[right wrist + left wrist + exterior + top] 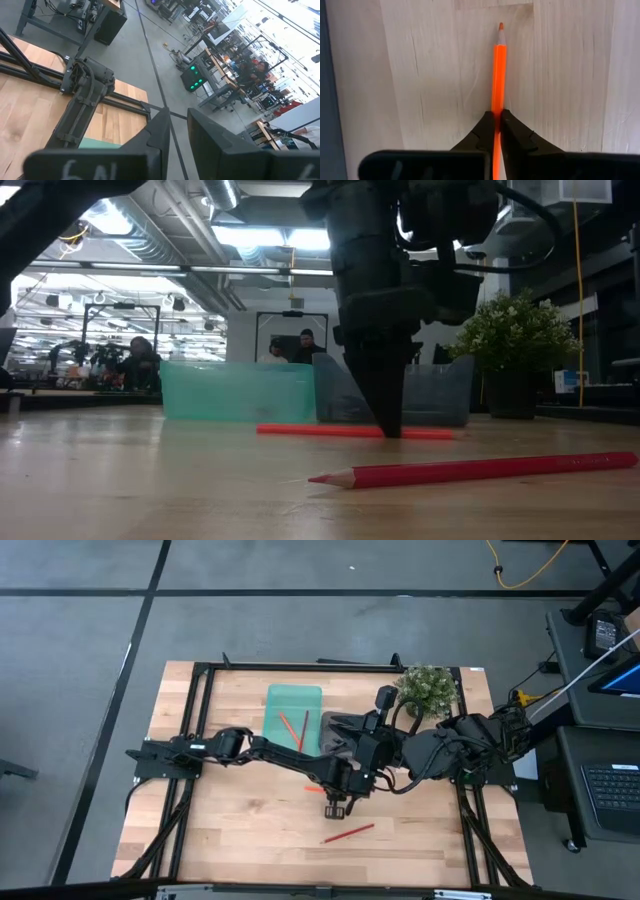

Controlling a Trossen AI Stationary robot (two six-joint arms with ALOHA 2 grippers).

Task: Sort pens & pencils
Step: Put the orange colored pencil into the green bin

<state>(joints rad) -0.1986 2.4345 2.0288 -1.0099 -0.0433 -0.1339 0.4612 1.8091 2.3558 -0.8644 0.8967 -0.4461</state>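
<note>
An orange pencil [498, 65] lies flat on the wooden table, sharpened tip [501, 26] pointing away from my left gripper [496, 119]. That gripper stands over it at the table's middle [335, 805] and is shut on it. A red pencil [348, 833] lies nearer the front edge, flat on the wood [480, 470]. Two more red-orange pencils [298, 727] lie in the teal tray [280, 700]. My right gripper [175, 120] hovers over the grey tray [440, 390], fingers a narrow gap apart, nothing between them. My left gripper pinches the orange pencil's shaft [496, 107] between its two fingertips, well back from the sharpened tip. The fingers [390, 415] come from above, pointing down, and lie across the pencil. The pencil rests level on the table [300, 430].
The teal and grey trays stand side by side behind the pencils. A potted plant [428, 690] stands at the far right corner. A black frame [300, 666] runs round the table. Bare wood lies at the front left [230, 830]. People sit in the room beyond [300, 345].
</note>
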